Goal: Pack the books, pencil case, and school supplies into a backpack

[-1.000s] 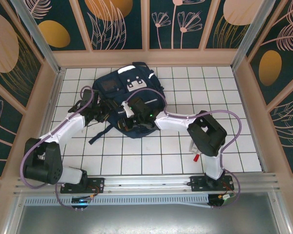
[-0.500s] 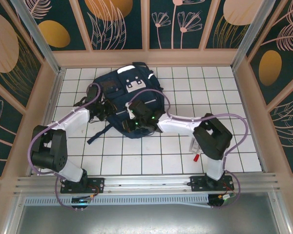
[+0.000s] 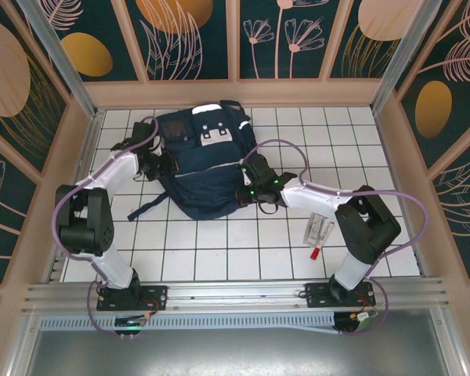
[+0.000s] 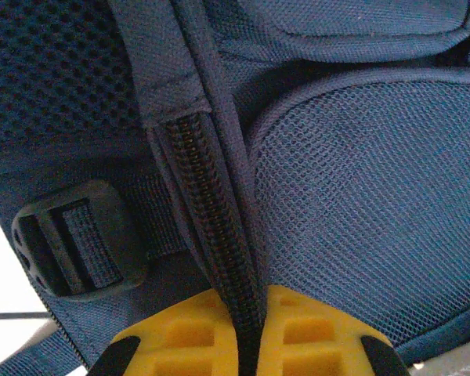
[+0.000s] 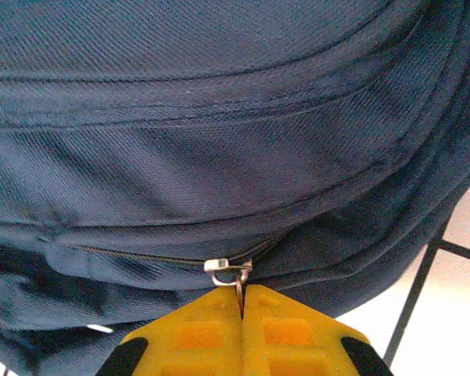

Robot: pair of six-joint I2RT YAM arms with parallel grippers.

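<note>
Navy backpack has shifted — left gripper newly clamped on its zipper seam, right gripper pinching the pull tab.

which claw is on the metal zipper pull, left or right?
The right claw, shut on the silver zipper pull at the edge of the backpack. The left claw pinches bare zipper track beside a mesh panel instead.
</note>
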